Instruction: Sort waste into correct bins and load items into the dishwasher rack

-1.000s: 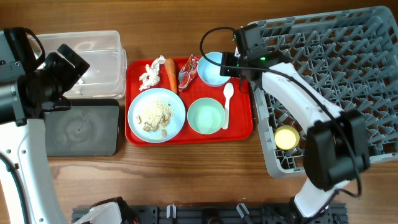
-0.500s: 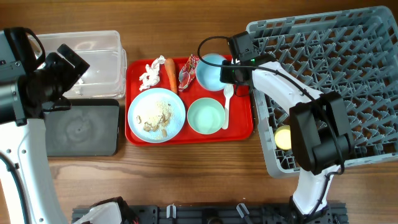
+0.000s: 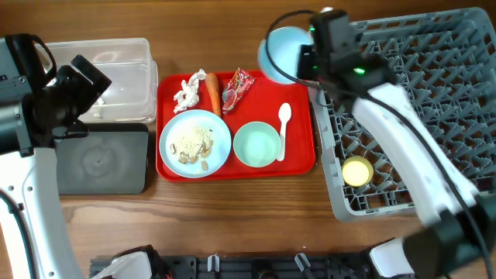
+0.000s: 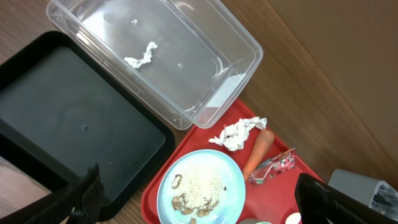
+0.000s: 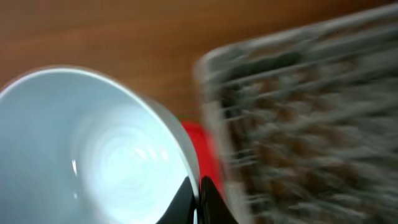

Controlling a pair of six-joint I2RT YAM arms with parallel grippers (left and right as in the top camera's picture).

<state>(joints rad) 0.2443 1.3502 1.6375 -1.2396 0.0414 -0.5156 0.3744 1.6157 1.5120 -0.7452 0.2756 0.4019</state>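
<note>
Right jaws tight on pale blue-white bowl (image 3: 281,58) rim; left jaws apart; snack wrapper (image 3: 238,85) print illegible.

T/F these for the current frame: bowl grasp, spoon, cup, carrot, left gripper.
1. The right gripper is shut on the pale blue-white bowl. True.
2. The white spoon lies on the red tray beside the pale green bowl. True.
3. The yellow cup sits on the red tray. False: it is in the dishwasher rack.
4. The carrot piece lies in the dishwasher rack. False: it is on the red tray, between the tissue and the wrapper.
5. The left gripper is shut. False: open, holding nothing.
</note>
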